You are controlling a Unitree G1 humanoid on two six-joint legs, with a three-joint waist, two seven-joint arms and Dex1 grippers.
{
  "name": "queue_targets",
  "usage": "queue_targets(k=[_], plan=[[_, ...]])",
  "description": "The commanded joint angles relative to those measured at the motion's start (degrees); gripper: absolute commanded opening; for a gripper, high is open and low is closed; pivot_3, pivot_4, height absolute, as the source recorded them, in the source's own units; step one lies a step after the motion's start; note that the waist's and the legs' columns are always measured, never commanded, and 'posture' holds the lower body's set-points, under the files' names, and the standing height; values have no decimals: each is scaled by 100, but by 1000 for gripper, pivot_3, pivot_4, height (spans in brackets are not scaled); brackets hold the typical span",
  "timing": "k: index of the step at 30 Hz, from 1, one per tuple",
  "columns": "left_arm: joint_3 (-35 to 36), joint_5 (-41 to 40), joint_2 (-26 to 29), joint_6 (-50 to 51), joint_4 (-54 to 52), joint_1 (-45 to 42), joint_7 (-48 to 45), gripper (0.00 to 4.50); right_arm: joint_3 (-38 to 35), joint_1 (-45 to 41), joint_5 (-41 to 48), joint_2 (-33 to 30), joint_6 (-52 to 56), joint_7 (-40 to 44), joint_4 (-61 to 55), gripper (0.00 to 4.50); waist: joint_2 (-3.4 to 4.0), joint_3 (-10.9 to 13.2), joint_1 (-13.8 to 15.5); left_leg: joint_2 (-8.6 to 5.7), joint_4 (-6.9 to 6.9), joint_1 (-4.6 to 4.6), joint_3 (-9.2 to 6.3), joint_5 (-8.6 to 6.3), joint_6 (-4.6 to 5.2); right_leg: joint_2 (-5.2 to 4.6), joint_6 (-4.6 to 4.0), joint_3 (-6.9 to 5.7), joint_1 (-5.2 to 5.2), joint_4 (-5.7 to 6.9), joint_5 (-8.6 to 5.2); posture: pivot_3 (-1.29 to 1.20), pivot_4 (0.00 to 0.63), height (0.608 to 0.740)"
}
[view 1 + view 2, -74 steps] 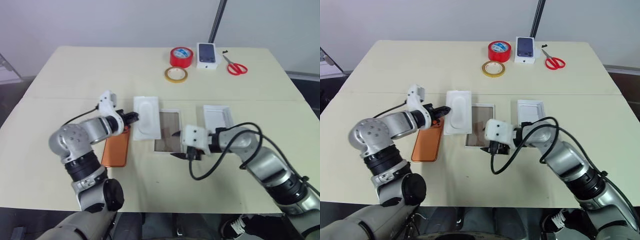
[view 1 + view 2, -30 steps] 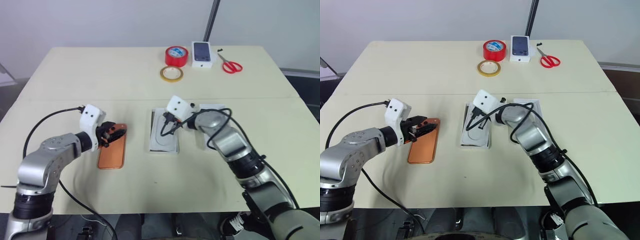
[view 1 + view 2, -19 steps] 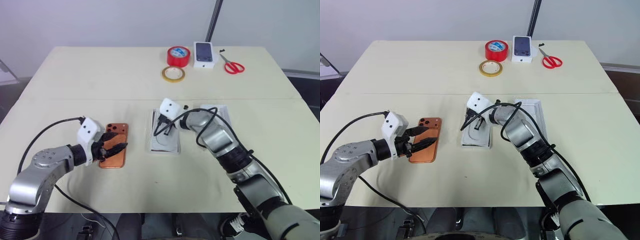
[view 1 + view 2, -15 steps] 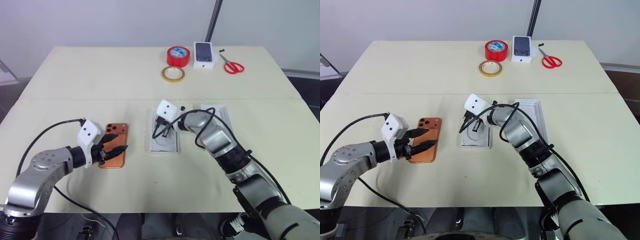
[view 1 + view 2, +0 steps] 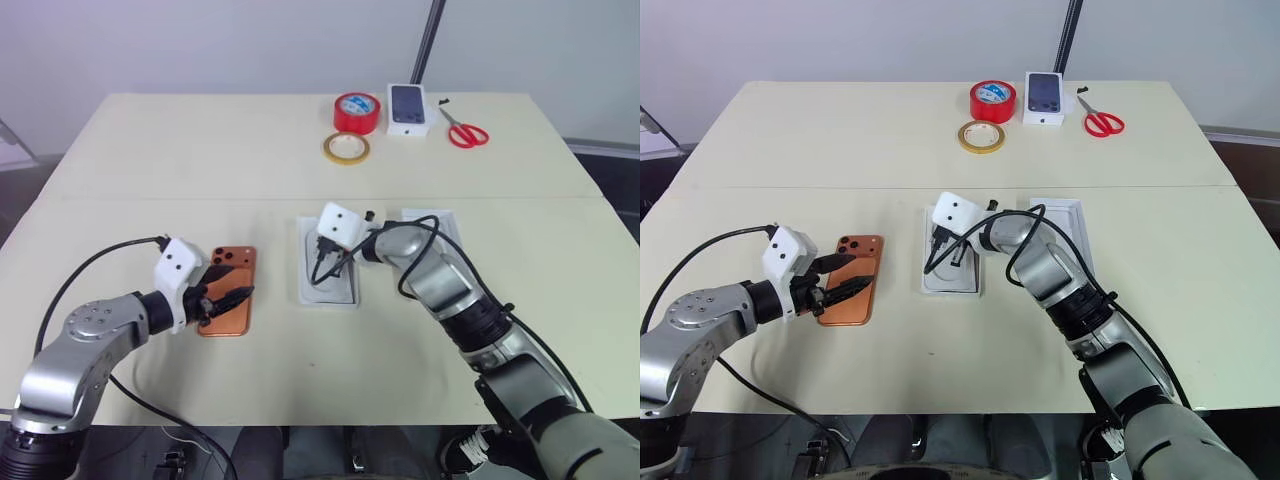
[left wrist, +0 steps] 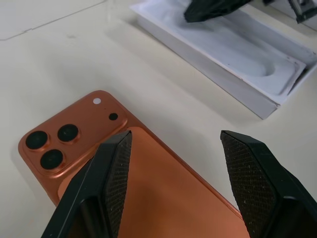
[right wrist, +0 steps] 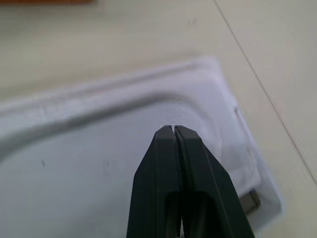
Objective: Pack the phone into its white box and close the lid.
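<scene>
The slim copper-orange phone (image 6: 124, 163), flat on the counter (image 5: 150, 150), is straddled by the left gripper's (image 6: 173, 173) open, empty fingers, ungrasped; the right gripper's (image 7: 173, 130) shut, empty fingers are pressed into the white tray-like box (image 5: 328, 275). Closing and lifting is called for next.

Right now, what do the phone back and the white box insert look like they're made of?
The phone: smooth matte copper-orange back, probably frosted glass or anodised metal; even sheen, raised camera block with dark glossy lenses. The white box: its insert looks like moulded paper pulp or thin matte plastic, with soft rounded recesses and no gloss; the walls look like cardboard.
</scene>
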Motion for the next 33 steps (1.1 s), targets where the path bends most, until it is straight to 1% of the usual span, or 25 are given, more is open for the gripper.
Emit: queue_targets(k=[1,8,12,23,33], plan=[[-38,-45,-60,-104,-81,-64,19,2979,20,-63,-223,-48,25,-67,-102,73,0,0,-2,0,0,0,0,0,0,0,0,0,0,0,0,0,150,740],[-14,-183,-73,-100,-269,-19,-120,2979,186,-132,-675,-325,121,86,-210,73,0,0,-2,2,1,0,0,0,0,2,0,0,0,1,0,0,150,740],[-50,-169,-63,-125,-288,11,-130,2979,170,-103,-757,-380,161,180,-353,73,0,0,2,1,1,0,0,0,0,1,0,0,0,1,0,0,150,740],[-134,-113,-46,-212,-269,44,-86,2979,-18,-180,-674,-216,352,252,-803,73,0,0,1,2,0,0,0,0,0,2,0,0,0,1,0,0,150,740],[-192,-122,-70,-202,-312,42,-30,2979,14,-194,-627,288,73,42,-228,73,0,0,-4,2,0,0,0,0,0,2,0,0,-1,1,0,0,150,740]])
